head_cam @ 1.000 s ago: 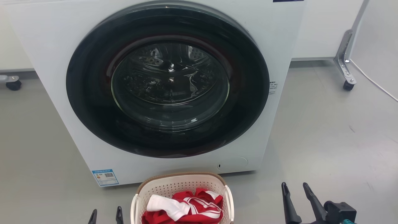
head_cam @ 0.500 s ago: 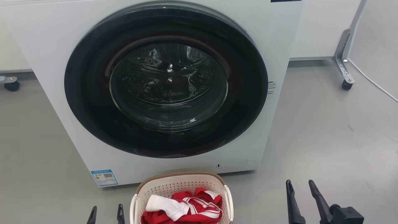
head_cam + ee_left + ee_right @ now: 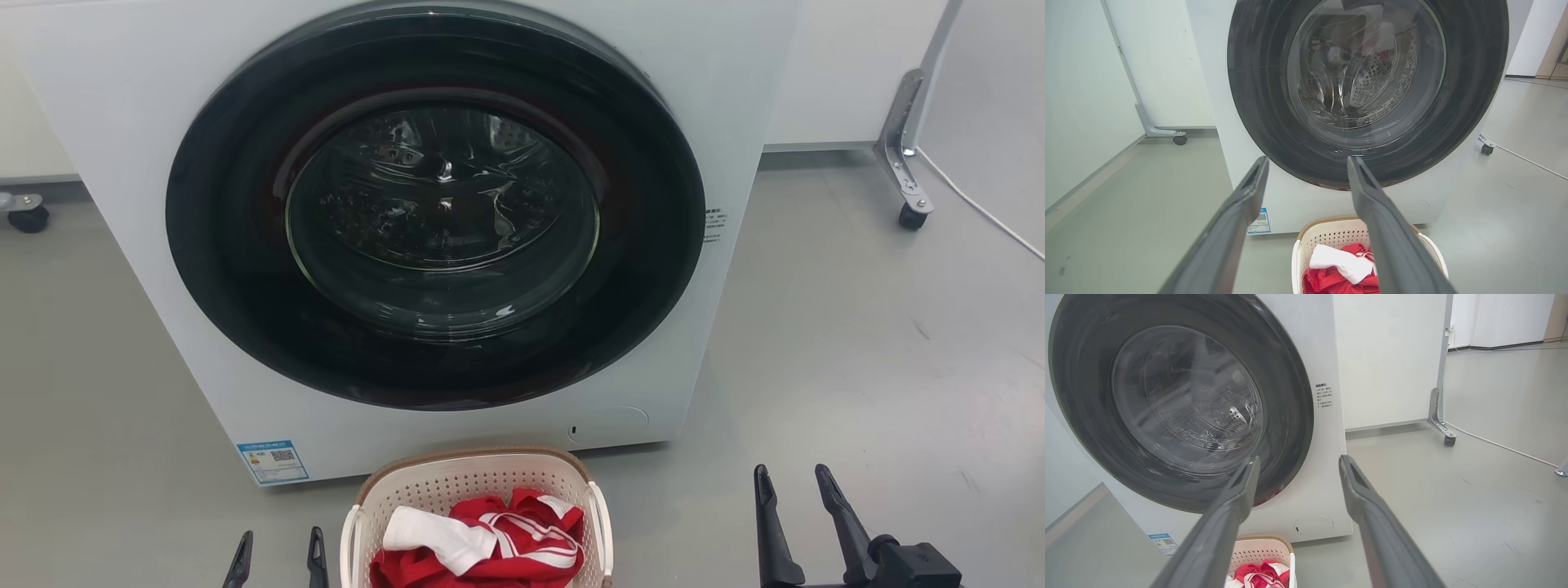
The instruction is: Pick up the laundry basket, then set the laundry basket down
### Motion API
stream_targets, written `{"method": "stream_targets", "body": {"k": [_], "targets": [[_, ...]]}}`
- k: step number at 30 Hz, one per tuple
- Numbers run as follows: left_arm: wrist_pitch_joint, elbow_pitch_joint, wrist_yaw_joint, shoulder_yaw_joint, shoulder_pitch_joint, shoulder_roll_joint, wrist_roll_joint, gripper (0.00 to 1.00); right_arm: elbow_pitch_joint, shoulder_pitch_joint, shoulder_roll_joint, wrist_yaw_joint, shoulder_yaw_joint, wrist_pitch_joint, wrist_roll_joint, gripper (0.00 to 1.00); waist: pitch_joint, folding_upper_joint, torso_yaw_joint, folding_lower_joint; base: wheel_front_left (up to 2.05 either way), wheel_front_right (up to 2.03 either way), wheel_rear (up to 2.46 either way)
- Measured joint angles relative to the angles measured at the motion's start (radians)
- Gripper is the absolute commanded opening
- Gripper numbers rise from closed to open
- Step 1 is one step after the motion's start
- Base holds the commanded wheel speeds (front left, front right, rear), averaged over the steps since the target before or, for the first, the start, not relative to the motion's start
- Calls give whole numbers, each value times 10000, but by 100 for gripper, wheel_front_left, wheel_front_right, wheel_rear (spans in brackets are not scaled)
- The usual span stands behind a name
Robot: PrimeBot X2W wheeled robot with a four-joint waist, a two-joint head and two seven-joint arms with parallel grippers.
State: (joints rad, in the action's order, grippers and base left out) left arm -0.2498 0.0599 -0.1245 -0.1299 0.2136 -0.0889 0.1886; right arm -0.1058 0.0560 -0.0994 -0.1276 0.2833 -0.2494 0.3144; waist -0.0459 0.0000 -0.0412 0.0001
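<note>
The laundry basket (image 3: 457, 486) sits between left gripper (image 3: 280, 534) and right gripper (image 3: 790, 469); both gape.

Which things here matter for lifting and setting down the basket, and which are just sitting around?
For the job:
small cream-white perforated plastic laundry basket with brown rim
left gripper, open
right gripper, open

Just there:
white front-loading washing machine with dark round door
red and white clothes inside the basket
black castor on a grey metal foot
</note>
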Motion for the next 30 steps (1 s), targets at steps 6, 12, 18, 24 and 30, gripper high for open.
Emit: {"method": "stream_targets", "body": {"k": [6, 12, 18, 24, 30], "targets": [[15, 360, 4, -73, 6, 13, -54, 0, -328, 94, 27, 0, 31, 29, -58, 0, 18, 0, -6, 0, 0, 0, 0], [117, 631, 84, -44, 1, 25, 123, 0, -598, 286, 46, 59, -77, 117, 176, 0, 33, 0, 4, 0, 0, 0, 0], [301, 755, 205, 128, -38, 42, 872, 0, -654, 194, 82, 209, -339, 336, 915, 0, 67, 0, 35, 0, 0, 0, 0], [562, 884, 378, 265, -131, 58, 1971, 0, -717, 153, 134, 332, -598, 585, 1827, 0, 95, 0, 61, 0, 0, 0, 0], [826, 966, 550, 403, -320, 111, 2851, 0, -838, 111, 167, 497, -871, 825, 2648, 0, 122, 0, 87, 0, 0, 0, 0]]}}
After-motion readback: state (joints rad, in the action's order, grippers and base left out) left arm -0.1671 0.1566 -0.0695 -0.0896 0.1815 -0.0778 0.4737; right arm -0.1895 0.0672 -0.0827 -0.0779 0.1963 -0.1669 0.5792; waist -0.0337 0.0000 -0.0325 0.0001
